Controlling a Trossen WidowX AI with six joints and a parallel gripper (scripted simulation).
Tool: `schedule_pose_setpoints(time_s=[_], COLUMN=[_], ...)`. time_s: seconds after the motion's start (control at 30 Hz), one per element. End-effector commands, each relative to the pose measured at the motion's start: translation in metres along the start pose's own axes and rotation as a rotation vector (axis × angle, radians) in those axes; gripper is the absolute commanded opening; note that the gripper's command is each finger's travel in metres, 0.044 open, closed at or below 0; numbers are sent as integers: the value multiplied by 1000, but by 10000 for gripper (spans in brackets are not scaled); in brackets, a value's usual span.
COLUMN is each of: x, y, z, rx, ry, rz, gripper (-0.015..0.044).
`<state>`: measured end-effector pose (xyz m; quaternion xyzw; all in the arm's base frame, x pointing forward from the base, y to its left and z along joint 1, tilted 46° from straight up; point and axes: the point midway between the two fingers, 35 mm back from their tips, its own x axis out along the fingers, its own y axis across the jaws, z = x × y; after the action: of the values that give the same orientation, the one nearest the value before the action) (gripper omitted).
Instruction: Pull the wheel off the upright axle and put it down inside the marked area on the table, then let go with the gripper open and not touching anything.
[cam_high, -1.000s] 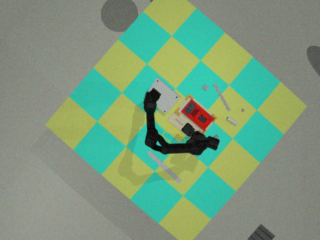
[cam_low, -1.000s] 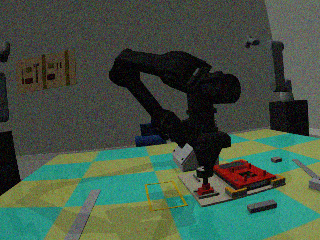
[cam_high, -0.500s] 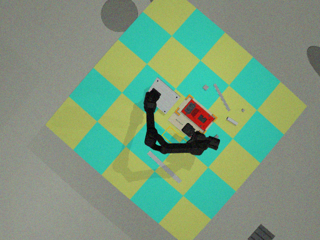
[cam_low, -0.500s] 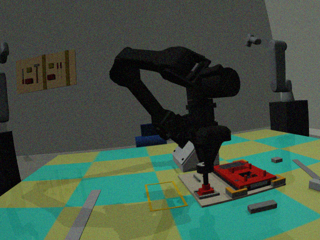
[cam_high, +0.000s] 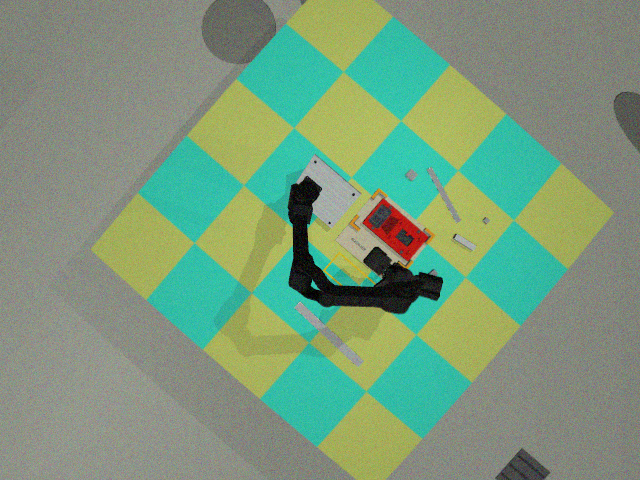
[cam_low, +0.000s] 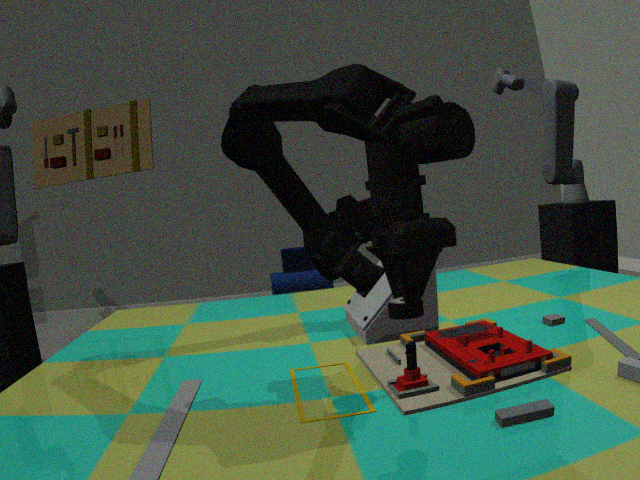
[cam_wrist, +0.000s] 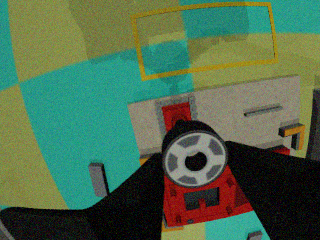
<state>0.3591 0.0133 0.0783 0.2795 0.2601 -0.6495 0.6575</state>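
The black gripper (cam_wrist: 195, 160) has its fingers clamped on the grey spoked wheel (cam_wrist: 195, 160), held in the air above the dark upright axle (cam_low: 411, 356) on its red foot (cam_low: 412, 380). The yellow-outlined marked area (cam_low: 330, 391) lies just beside the beige base board (cam_low: 374, 361) on the chequered worktop (cam_low: 232, 361). A red circuit-like block (cam_low: 485, 351) sits on that board; loose grey bars (cam_low: 524, 411) and a long grey strip (cam_low: 165, 428) lie nearby.
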Motion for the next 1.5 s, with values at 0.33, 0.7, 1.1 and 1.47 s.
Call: schedule_pose_setpoints(time_s=[0.33, 0.7, 1.1, 1.47], x=[-3, -5, 20, 76], y=[-28, -56, -56, -55], z=[55, 92, 93, 93], rx=[0, 1, 2, 3], ry=[-1, -3, -3, -2], rz=[-8, -9, -9, -8], gripper=[0, 0, 0, 0])
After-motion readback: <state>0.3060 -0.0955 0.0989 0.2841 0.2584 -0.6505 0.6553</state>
